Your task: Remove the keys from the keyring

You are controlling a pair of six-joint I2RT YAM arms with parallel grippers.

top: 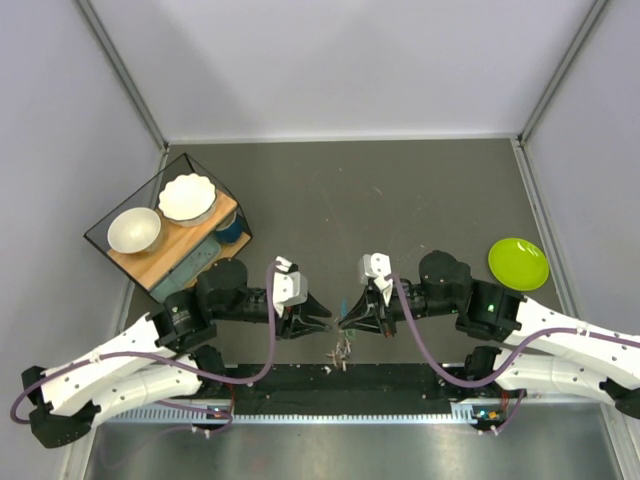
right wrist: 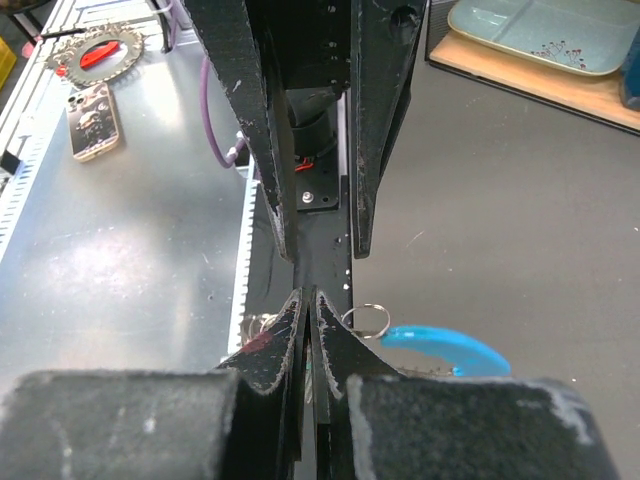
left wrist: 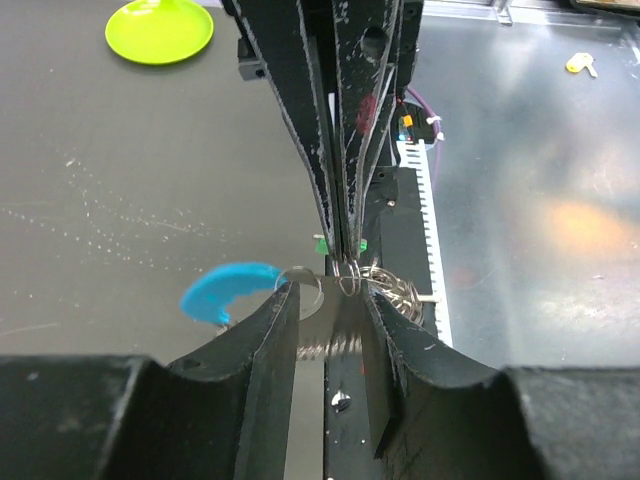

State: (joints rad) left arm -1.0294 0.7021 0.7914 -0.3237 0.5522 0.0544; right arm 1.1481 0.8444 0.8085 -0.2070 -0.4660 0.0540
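My right gripper (top: 346,320) (right wrist: 308,296) is shut on the keyring (left wrist: 350,280), whose wire loops hang just under its fingertips. The bunch is held above the table's near edge. A bit of green shows on each side of those fingers. A blue tag (left wrist: 228,290) (right wrist: 440,348) sticks out sideways on a thin ring (right wrist: 366,320). More coiled rings (left wrist: 398,292) sit on the other side. Several keys (top: 343,350) dangle below the two grippers. My left gripper (top: 324,322) (left wrist: 333,292) faces the right one tip to tip. Its jaws stand apart on either side of the ring bunch, with nothing pinched between them.
A lime-green plate (top: 518,263) (left wrist: 160,30) lies at the right. A black-framed rack (top: 170,232) with two white bowls on a wooden shelf stands at the left. A yellow-headed key (left wrist: 580,63), a sprocket (right wrist: 95,50) and a small case (right wrist: 95,120) lie on the metal bench.
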